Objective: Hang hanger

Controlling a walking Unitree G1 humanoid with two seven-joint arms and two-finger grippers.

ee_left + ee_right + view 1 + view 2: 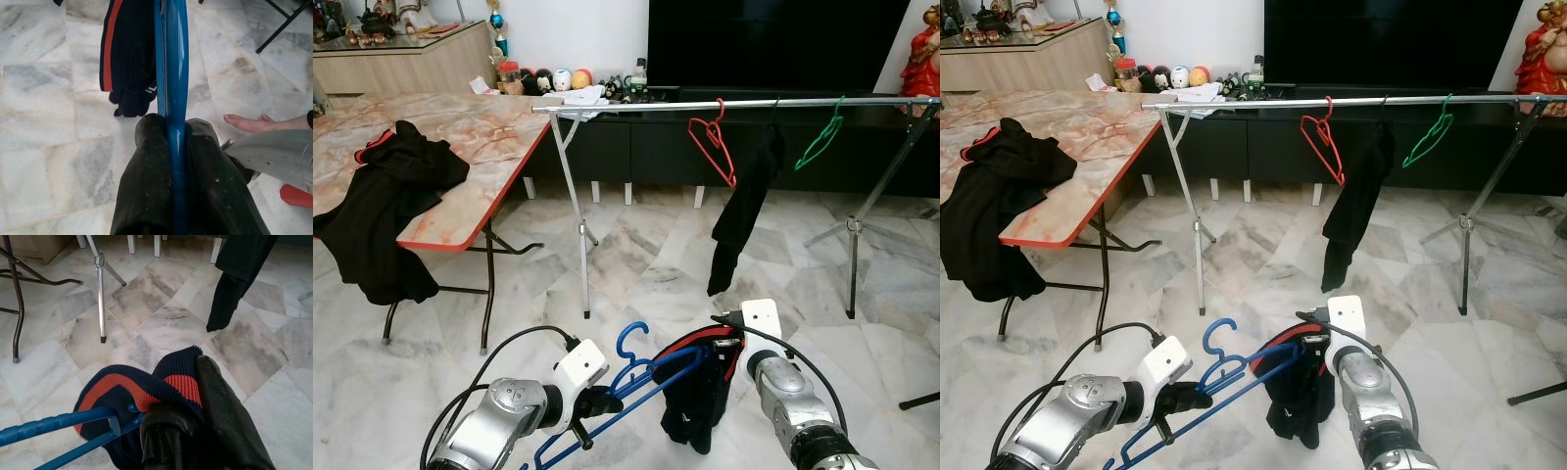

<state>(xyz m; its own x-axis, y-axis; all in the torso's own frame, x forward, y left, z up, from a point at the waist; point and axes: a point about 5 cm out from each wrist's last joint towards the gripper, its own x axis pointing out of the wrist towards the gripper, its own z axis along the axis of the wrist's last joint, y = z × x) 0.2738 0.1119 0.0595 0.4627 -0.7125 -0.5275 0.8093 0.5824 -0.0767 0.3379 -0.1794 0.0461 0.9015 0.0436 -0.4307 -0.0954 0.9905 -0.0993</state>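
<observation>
The left gripper (pixel 176 139) is pinching the blue hanger (pixel 636 377) between its jaws, low over the marble floor (pixel 636 245). The right gripper (pixel 195 396) is clamping the red-trimmed collar of a dark garment (pixel 690 406) draped on that hanger. Beyond, a rail (pixel 724 101) is carrying a red hanger (pixel 713 142), black clothing (pixel 744 206) and a green hanger (pixel 820 137); a black heap (pixel 386 206) is lying on the surface (pixel 499 137) at left.

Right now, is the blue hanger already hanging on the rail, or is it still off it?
Off the rail. The blue hanger is low over the floor, clamped in the left tool, with a dark garment draped on it. The rail stands farther away.
</observation>
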